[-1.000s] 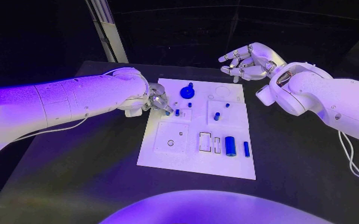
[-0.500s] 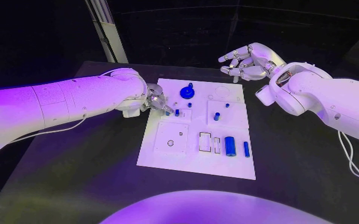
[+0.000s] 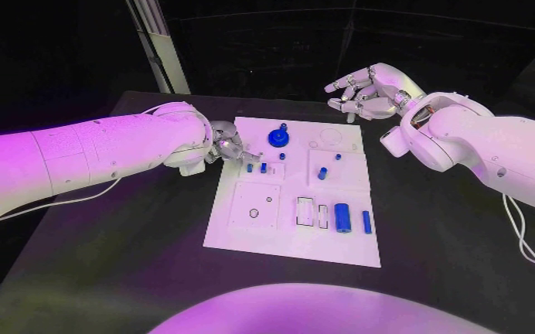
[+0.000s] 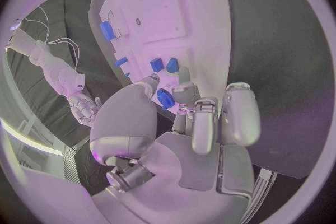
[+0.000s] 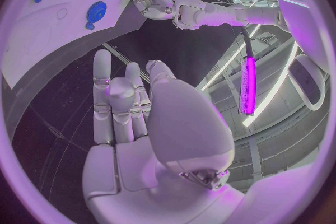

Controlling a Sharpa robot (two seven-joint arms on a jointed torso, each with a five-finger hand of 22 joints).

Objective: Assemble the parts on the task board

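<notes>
The white task board lies mid-table with blue parts on it. My left hand hovers over the board's far left edge. In the left wrist view its thumb and fingers are apart and hold nothing, just behind two small blue pieces standing in the board. A blue knob stands at the far end. A blue cylinder and a slim pin lie at the near right. My right hand hangs in the air beyond the board's far right corner, fingers apart and holding nothing.
A pale upright pole stands behind the table's far left corner. Black table surface runs along both sides of the board. The right forearm reaches over the table's right side.
My left hand has drawn back slightly toward the board's left edge. The right hand and the parts on the board have stayed put.
</notes>
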